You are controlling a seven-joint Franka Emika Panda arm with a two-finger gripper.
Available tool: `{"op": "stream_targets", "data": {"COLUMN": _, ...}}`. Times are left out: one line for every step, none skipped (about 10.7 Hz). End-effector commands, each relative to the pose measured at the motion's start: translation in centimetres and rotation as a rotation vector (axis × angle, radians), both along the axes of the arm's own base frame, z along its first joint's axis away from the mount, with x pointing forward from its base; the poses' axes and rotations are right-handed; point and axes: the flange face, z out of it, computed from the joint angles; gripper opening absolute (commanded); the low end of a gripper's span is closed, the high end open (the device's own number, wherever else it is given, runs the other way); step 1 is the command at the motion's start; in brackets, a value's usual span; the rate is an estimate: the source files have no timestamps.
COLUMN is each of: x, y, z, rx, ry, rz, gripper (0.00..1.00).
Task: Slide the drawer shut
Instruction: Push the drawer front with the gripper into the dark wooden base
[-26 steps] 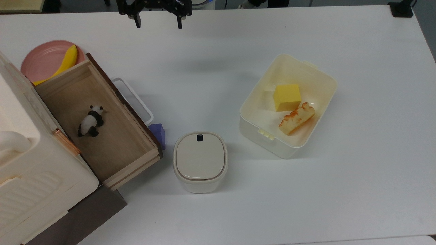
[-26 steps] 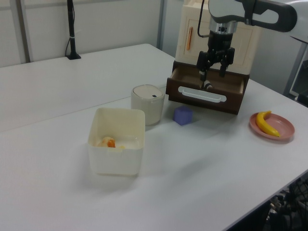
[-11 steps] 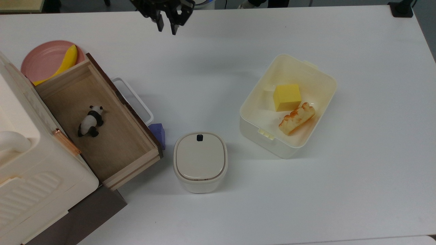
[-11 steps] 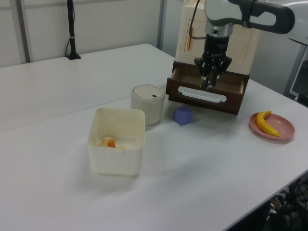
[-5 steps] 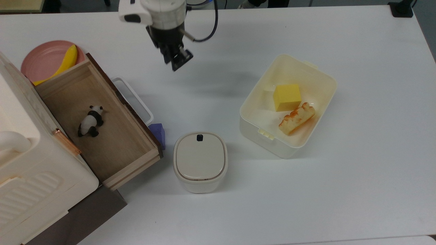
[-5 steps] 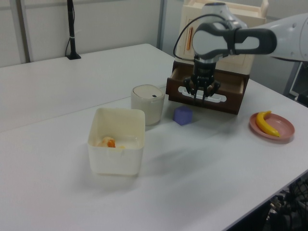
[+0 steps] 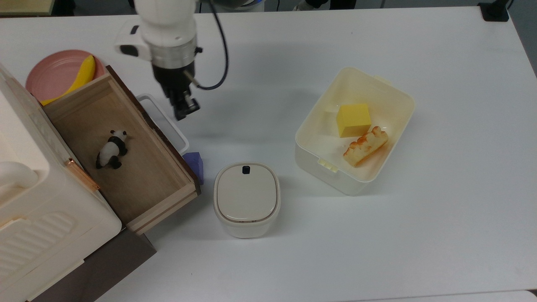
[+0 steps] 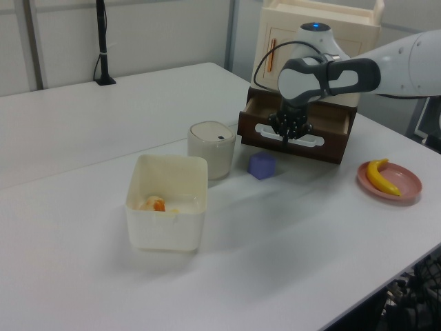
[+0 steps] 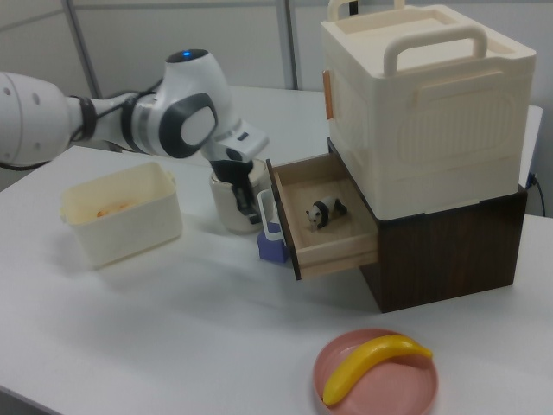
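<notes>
On the white tabletop [image 7: 419,235] we record a drawer [image 7: 121,151], light wood with a dark brown front, standing pulled out from a dark brown cabinet [image 9: 449,233] at the top view's left. Its white loop handle [image 7: 165,123] projects from the front panel. Inside the drawer we note a toy panda [image 7: 111,149] lying on the floor of the box. The gripper [image 7: 186,110] hangs just beside the handle, on the top view's right of it, with its fingers drawn close together and nothing between them. A purple block [image 7: 194,164] sits against the drawer front, and near it a lidded cream canister [image 7: 246,199]. Well apart, toward the top view's right, we list an open cream bin [image 7: 392,94] holding a yellow block [image 7: 353,120] and a piece of bread [image 7: 365,146]. A pink plate [image 7: 52,75] carries a banana [image 7: 79,77].
</notes>
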Motion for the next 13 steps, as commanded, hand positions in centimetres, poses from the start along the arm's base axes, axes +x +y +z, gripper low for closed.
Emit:
{"op": "stream_targets", "data": {"x": 2.9, "y": -3.8, "z": -1.2, "rx": -0.076, "ry": -0.083, "rz": -0.048, "gripper": 0.00}}
{"op": "stream_targets", "data": {"x": 3.8, "y": -5.9, "z": -1.3, "rx": -0.098, "ry": -0.133, "rz": -0.075, "gripper": 0.00}}
{"op": "stream_targets", "data": {"x": 4.4, "y": -8.0, "z": -1.2, "rx": -0.124, "ry": -0.172, "rz": -0.099, "gripper": 0.00}}
{"op": "stream_targets", "data": {"x": 5.3, "y": -9.8, "z": -1.2, "rx": -0.146, "ry": -0.213, "rz": -0.114, "gripper": 0.00}}
{"op": "stream_targets", "data": {"x": 6.3, "y": -11.2, "z": -1.2, "rx": -0.173, "ry": -0.232, "rz": -0.119, "gripper": 0.00}}
{"op": "stream_targets", "data": {"x": 7.0, "y": -12.3, "z": -0.8, "rx": -0.192, "ry": -0.254, "rz": -0.126, "gripper": 0.00}}
{"op": "stream_targets", "data": {"x": 7.2, "y": -12.7, "z": -0.5, "rx": -0.206, "ry": -0.275, "rz": -0.121, "gripper": 0.01}}
{"op": "stream_targets", "data": {"x": 7.2, "y": -12.4, "z": -0.1, "rx": -0.224, "ry": -0.277, "rz": -0.099, "gripper": 0.01}}
{"op": "stream_targets", "data": {"x": 6.7, "y": -11.4, "z": 0.7, "rx": -0.234, "ry": -0.262, "rz": -0.060, "gripper": 0.01}}
{"op": "stream_targets", "data": {"x": 5.8, "y": -8.6, "z": 0.4, "rx": -0.216, "ry": -0.198, "rz": 0.013, "gripper": 0.01}}
{"op": "stream_targets", "data": {"x": 4.8, "y": -5.9, "z": 0.3, "rx": -0.196, "ry": -0.091, "rz": 0.086, "gripper": 0.01}}
{"op": "stream_targets", "data": {"x": 3.7, "y": -2.4, "z": 0.5, "rx": -0.163, "ry": 0.025, "rz": 0.188, "gripper": 0.03}}
{"op": "stream_targets", "data": {"x": 2.0, "y": 0.4, "z": 1.7, "rx": -0.107, "ry": 0.101, "rz": 0.298, "gripper": 0.07}}
